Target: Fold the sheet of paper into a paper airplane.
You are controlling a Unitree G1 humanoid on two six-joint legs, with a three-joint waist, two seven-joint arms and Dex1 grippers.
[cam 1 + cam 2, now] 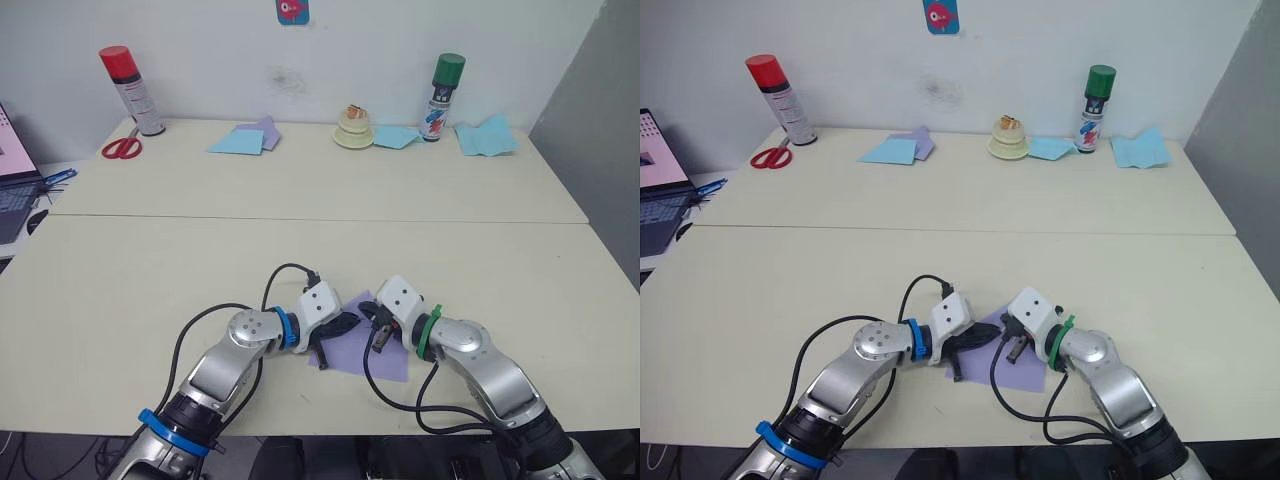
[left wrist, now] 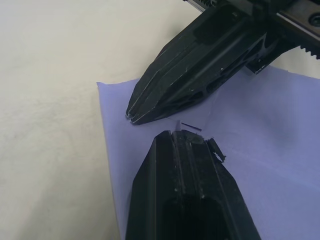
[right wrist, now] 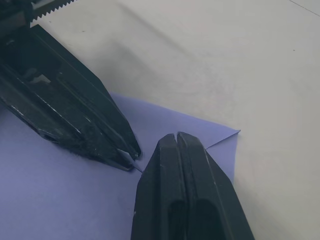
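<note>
The sheet of paper (image 1: 352, 352) is lavender and lies flat on the table near the front edge, turned cornerwise. It appears again under the fingers in the left wrist view (image 2: 260, 150) and the right wrist view (image 3: 50, 190), where a fold line runs to one corner. My left gripper (image 1: 352, 321) comes in from the left and is shut, its tip (image 2: 180, 134) resting on the paper. From the right, my right gripper (image 1: 369, 313) is also shut, tip (image 3: 176, 135) down on the paper. The two tips nearly touch. No folded paper airplane shape is in view.
Along the back wall stand a red-capped spray can (image 1: 132, 90), red scissors (image 1: 121, 148), light blue papers (image 1: 238, 141) with a lavender scrap (image 1: 264, 128), a cream-coloured stack (image 1: 353, 128), a green-capped can (image 1: 441, 97) and more blue papers (image 1: 487, 137). A laptop (image 1: 15, 180) sits at far left.
</note>
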